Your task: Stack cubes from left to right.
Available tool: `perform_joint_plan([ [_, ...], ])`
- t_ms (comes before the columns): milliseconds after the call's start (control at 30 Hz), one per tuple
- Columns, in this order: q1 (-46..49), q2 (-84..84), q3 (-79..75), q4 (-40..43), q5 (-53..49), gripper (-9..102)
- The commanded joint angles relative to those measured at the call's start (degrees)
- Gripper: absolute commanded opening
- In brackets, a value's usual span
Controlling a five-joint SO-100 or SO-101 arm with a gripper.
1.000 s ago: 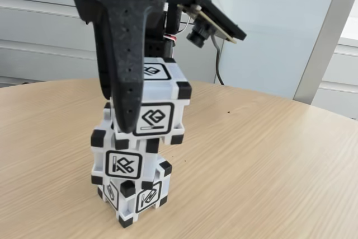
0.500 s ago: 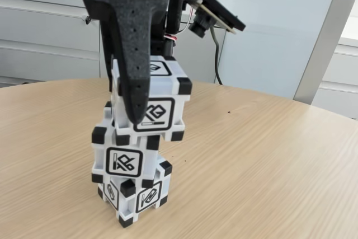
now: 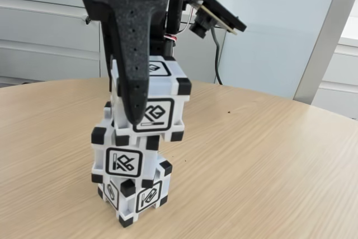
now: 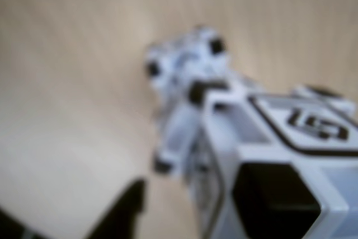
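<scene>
Three white cubes with black corners form a tower on the wooden table (image 3: 268,166). The bottom cube (image 3: 146,197) is turned cornerwise, and the middle cube (image 3: 124,162) sits on it. The top cube (image 3: 162,102) stands on the middle one, shifted to the right. My black gripper (image 3: 133,117) comes down from above and straddles the top cube, with one finger (image 3: 134,76) flat across its front face; it looks shut on it. In the blurred wrist view the top cube (image 4: 291,155) is close at the lower right, with the lower cubes (image 4: 184,65) beneath it.
Grey cabinet drawers (image 3: 45,37) and a pale wall panel (image 3: 274,26) stand behind the round table's far edge. The wrist camera (image 3: 200,25) sticks out to the right of the arm. Bare tabletop spreads to the right of the tower.
Over the last second the gripper shifted slightly up and to the right, and the top cube moved a little with it. Nothing has moved in the last half second.
</scene>
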Motion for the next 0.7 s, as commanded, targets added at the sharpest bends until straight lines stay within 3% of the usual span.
perform_joint_plan([
  [0, -0.3, 2.0, -1.3, -0.6, 0.3, 40],
  [467, -0.3, 12.4, -1.3, -0.7, 2.3, 40],
  [667, -0.5, 20.6, -5.6, -0.6, 4.7, 30],
])
